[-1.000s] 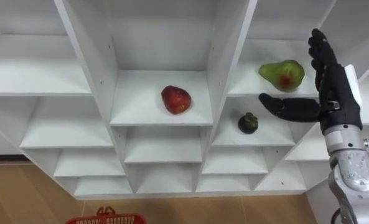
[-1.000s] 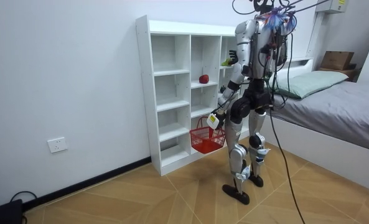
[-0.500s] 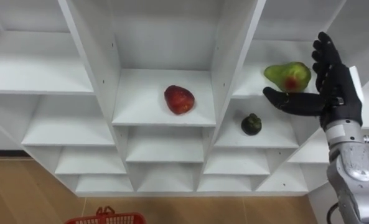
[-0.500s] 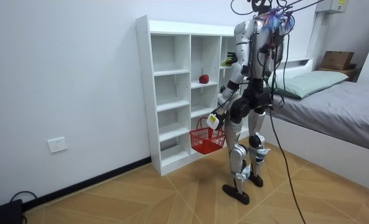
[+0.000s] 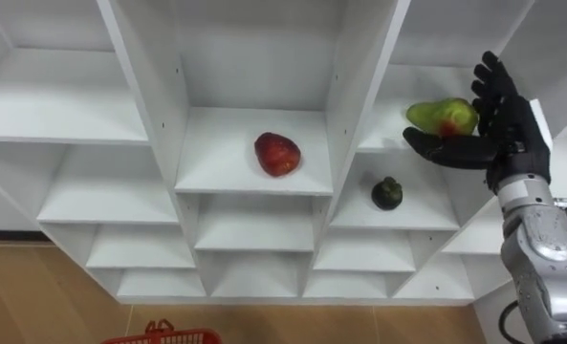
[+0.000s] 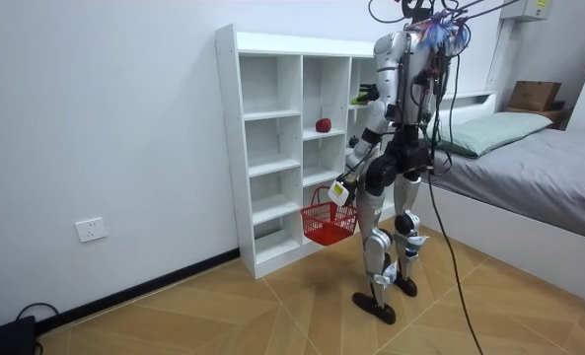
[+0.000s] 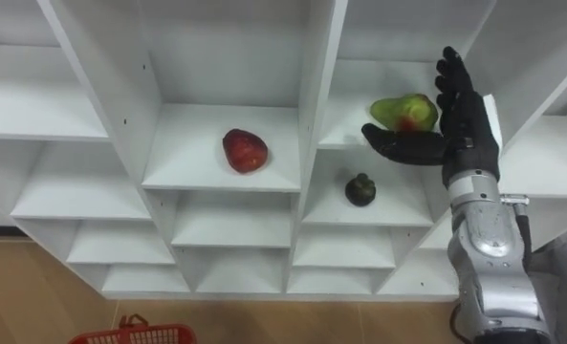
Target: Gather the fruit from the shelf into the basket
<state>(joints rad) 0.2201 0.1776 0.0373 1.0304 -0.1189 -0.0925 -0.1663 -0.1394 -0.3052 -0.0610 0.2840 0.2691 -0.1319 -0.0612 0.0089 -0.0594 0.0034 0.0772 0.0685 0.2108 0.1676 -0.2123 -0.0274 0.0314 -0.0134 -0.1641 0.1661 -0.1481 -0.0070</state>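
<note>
A green fruit with a red blush [image 5: 441, 117] lies in the upper right compartment of the white closet [image 5: 254, 182]. My right hand [image 5: 508, 129] is raised in front of it and open, the thumb reaching under the fruit's front and the fingers straight beside it. A red fruit [image 5: 277, 153] sits in the middle compartment, and a small dark fruit [image 5: 386, 193] lies one shelf below the green one. In the room view I stand facing the closet [image 6: 272, 148], and my left hand [image 6: 338, 189] hangs low, holding the red basket [image 6: 329, 219] by its handle.
White upright dividers [image 5: 355, 96] frame each compartment, and the compartments at the left and below hold nothing. The basket's handle [image 5: 159, 333] shows at the bottom edge. A bed [image 6: 529, 168] stands behind me at the room view's right.
My right hand has moved in towards the green fruit, so the thumb now sits under its front. The fruits have not moved.
</note>
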